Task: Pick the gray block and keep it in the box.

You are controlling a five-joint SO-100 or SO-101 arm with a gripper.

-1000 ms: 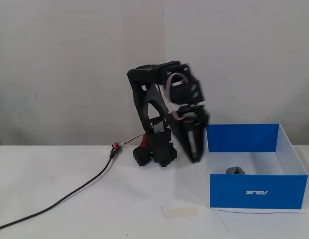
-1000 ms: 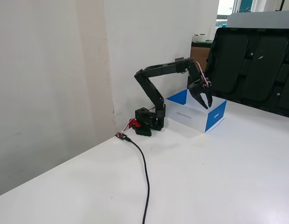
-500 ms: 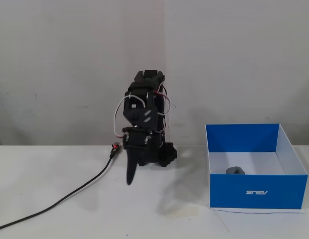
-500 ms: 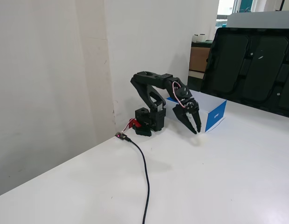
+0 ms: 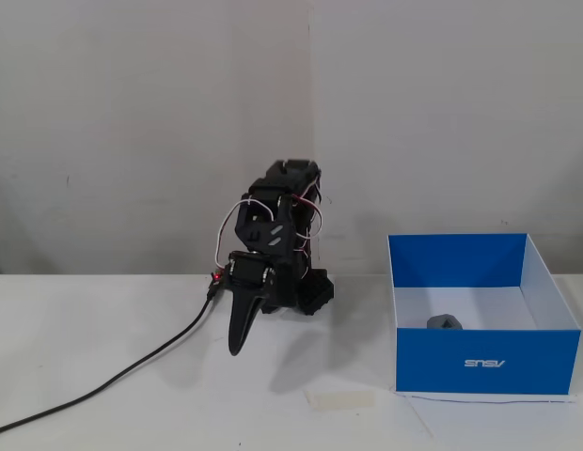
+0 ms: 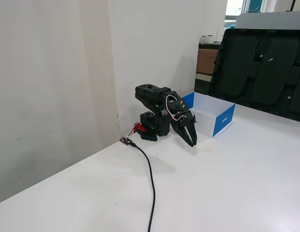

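The gray block (image 5: 445, 322) lies inside the blue box (image 5: 484, 362) on its white floor, near the front wall. The box also shows in a fixed view (image 6: 222, 121), right of the arm; the block is hidden there. My black gripper (image 5: 237, 346) hangs folded down in front of the arm base, well left of the box, its fingers together and holding nothing. It also shows in a fixed view (image 6: 192, 141), pointing down just left of the box.
A flat pale beige tape strip (image 5: 340, 399) lies on the white table in front of the arm. A black cable (image 6: 150, 179) runs from the arm base toward the table's front. A large black tray (image 6: 266, 67) leans at the back right.
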